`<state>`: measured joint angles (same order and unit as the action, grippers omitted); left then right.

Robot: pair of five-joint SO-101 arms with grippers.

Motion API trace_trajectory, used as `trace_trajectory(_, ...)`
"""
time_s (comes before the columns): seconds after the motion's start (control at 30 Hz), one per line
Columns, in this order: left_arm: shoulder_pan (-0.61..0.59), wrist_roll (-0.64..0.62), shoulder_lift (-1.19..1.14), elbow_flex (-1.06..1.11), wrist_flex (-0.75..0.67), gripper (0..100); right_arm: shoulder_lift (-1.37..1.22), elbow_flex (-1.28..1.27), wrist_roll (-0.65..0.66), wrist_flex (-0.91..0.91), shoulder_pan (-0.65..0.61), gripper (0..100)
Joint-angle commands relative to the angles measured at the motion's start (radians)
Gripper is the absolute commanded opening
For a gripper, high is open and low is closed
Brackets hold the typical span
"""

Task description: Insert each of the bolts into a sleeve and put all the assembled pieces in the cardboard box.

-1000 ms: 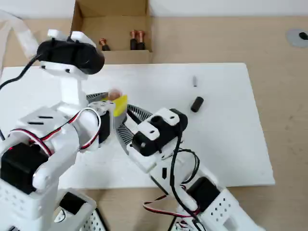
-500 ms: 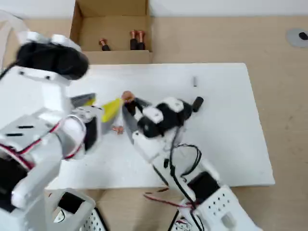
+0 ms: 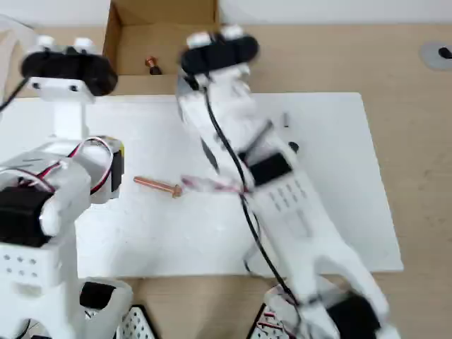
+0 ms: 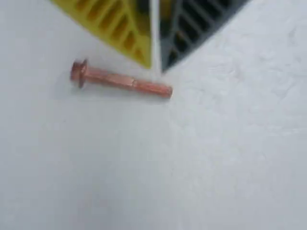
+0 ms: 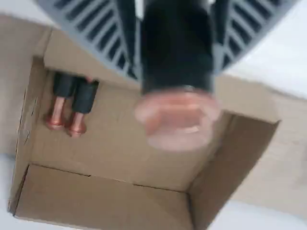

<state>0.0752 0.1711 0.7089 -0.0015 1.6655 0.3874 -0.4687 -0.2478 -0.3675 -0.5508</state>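
Right wrist view gives the main change: the right gripper (image 5: pixel 176 60) now hangs over the open brown cardboard box (image 5: pixel 120 158). Its jaws are clamped on an assembled piece (image 5: pixel 177 91), a black cylindrical sleeve with a copper bolt head looking out of its end. One second ago both arms stood close together over the middle of the white board (image 3: pixel 339 212) that lies on the wooden counter (image 3: pixel 417 141). Half a second ago the right arm was only beginning to leave that place. Since then it has swung the whole way to the box.

Two finished pieces (image 5: pixel 67 108) lie side by side on the box floor, apart from the held one. In the high view a third finished piece (image 3: pixel 151 66) lies near the left wall of the box.

The left arm has drawn back toward the left side of the board. The left gripper (image 4: pixel 157 64) hangs over the board, and its yellow and black jaws are almost together, with only a thin slit between them and nothing held. Just beside their tips a loose copper flanged bolt (image 4: pixel 120 80) lies flat on the board. A bare black sleeve (image 3: pixel 292 147) lies on the other side of the right arm, partly hidden by it and well apart from this bolt.

In my judgement the insertion for the held piece is done, and it only needs to be let go into the box. After that, one bolt and one sleeve are left to join.
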Motion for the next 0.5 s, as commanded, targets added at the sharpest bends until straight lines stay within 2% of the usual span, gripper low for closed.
trace_trajectory(0.0,-0.023,0.028,0.005,0.037,-0.003,1,-0.269,0.321,0.015,0.003,0.035,0.9)
trace_trajectory(0.47,-0.025,0.095,0.007,0.123,-0.002,1,-1.279,1.452,0.037,-0.006,0.113,1.0)
